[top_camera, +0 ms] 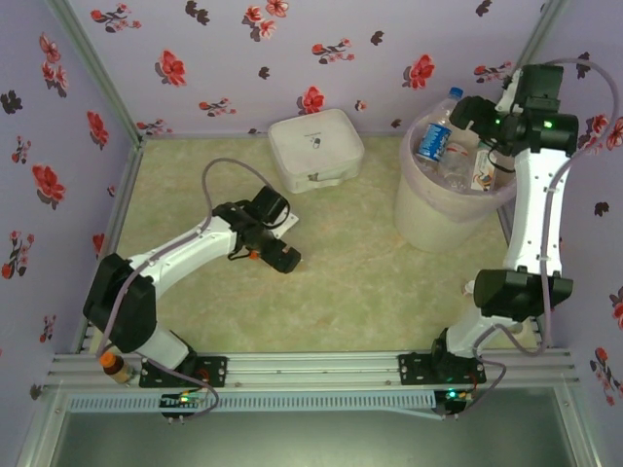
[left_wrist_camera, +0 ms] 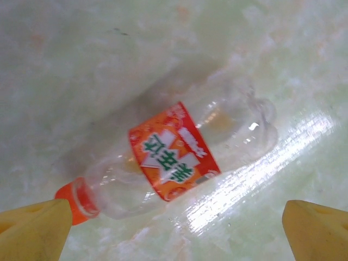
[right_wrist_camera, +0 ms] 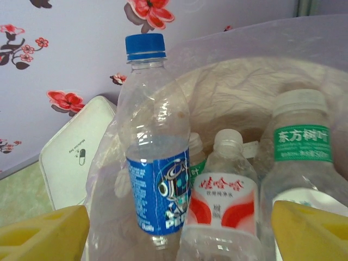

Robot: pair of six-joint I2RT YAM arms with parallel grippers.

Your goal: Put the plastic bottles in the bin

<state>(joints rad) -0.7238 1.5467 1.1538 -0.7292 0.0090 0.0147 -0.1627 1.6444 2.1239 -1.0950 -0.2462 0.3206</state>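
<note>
Reaching for the orange-labelled bottle (left_wrist_camera: 174, 157) lying on the tabletop (top_camera: 370, 282) with the wide-open, empty left end effector (left_wrist_camera: 175, 232), likely needing descent and closure next, the right end effector (right_wrist_camera: 176, 234) gaping empty over the bin (top_camera: 428, 222).

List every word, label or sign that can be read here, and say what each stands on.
"东方树叶": green label of the white-capped clear plastic bottle in the bag-lined white bin.
"美年达", upside down: orange label of the orange-capped clear plastic bottle.
Red script on the red-and-white-labelled bottle: too stylised to read.
Lettering on the blue-labelled, blue-capped bottle: cut off.
Flat white box: capsule sign; print too small.
</note>
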